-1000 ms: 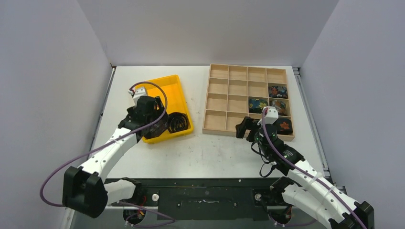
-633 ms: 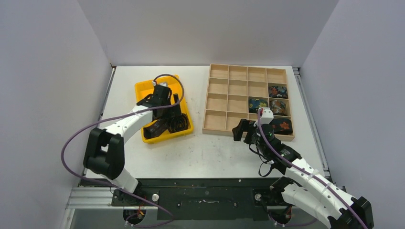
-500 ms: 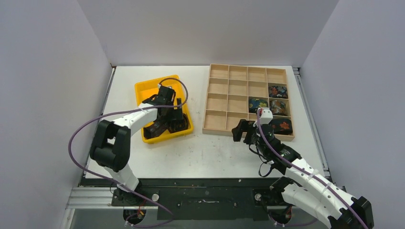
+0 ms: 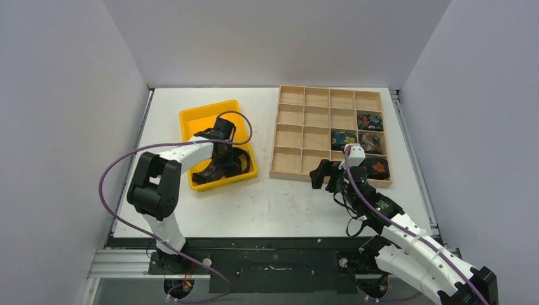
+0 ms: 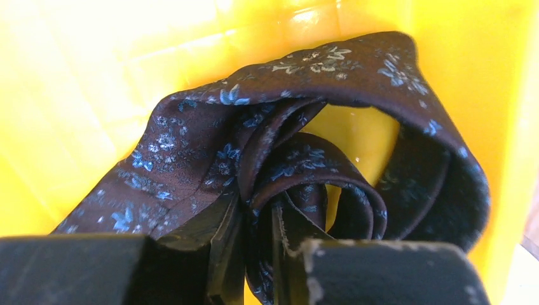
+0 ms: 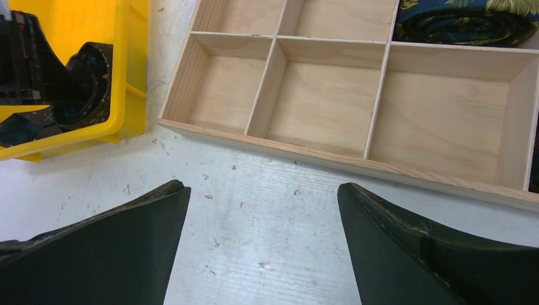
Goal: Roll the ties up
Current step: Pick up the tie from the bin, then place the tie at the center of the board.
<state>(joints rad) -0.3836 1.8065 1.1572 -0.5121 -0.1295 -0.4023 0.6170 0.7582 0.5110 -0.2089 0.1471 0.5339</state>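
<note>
Clamped on just one fold of the blue-flowered tie (image 5: 305, 165) in the yellow bin (image 5: 95, 76), the left gripper (image 5: 254, 241) could lose it lifting; the right gripper (image 6: 264, 241) gapes empty.

Count: 5 ties (image 4: 370, 121), 1 bin (image 4: 197, 119), 1 tray (image 4: 291, 136), 2 arms (image 4: 185, 152).
4 rolled ties (image 4: 343, 138) in tray, 1 per cell; 1 loose tie (image 5: 210, 127) in bin; tray = 16 cells, 4 x 4.

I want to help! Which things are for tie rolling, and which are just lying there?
Job: dark blue-flowered fabric tie, pinched by left end effector; rolled floral ties; wooden compartment tray; yellow plastic bin.
Lying about: white table; purple cables.
</note>
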